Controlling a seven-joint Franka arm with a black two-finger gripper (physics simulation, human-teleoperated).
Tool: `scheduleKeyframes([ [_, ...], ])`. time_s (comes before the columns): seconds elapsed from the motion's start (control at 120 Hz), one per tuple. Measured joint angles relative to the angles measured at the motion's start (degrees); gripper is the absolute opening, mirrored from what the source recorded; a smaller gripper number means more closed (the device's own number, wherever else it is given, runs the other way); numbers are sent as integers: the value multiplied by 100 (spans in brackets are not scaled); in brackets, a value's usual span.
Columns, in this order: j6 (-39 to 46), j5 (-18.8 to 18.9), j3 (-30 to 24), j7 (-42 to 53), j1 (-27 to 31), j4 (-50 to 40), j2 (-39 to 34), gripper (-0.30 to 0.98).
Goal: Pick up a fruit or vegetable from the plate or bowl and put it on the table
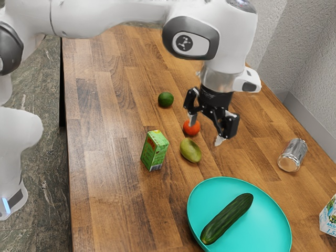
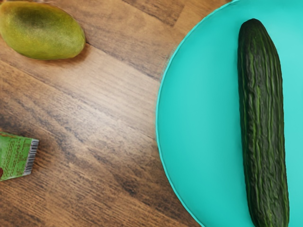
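Note:
My gripper (image 1: 206, 130) hangs above the table in the exterior view, its two fingers wide apart and nothing held between them. A dark green cucumber (image 1: 227, 219) lies on the teal plate (image 1: 273, 223), toward the exterior view's lower right from the gripper. Seen from the hand, the cucumber (image 2: 263, 123) rests well inside the rim of the plate (image 2: 199, 104), and a yellow-green mango (image 2: 42, 30) lies on the wood outside it.
Near the gripper on the wooden table (image 1: 110, 157) are the mango (image 1: 190, 150), a red tomato (image 1: 191, 127), a green juice box (image 1: 155, 150) and a dark green avocado or lime (image 1: 165, 100). A silver can (image 1: 292, 155) and a carton (image 1: 329, 216) are at the exterior view's right.

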Motion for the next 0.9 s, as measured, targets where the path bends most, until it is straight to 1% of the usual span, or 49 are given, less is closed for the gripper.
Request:
scheduleKeyframes([
  [0.025, -35, -114, -604, -21, 549, 126, -230, 67],
  [0.058, -73, -234, -1075, -49, 927, 221, -439, 67],
  [0.1, -108, -347, -1373, -82, 1185, 276, -579, 67],
  [0.15, -99, -444, -1532, -119, 1325, 288, -670, 67],
  [0.317, -28, -576, -1667, -218, 1419, 343, -748, 67],
  [0.9, 664, -666, -1844, -376, 1477, 298, -1105, 67],
])
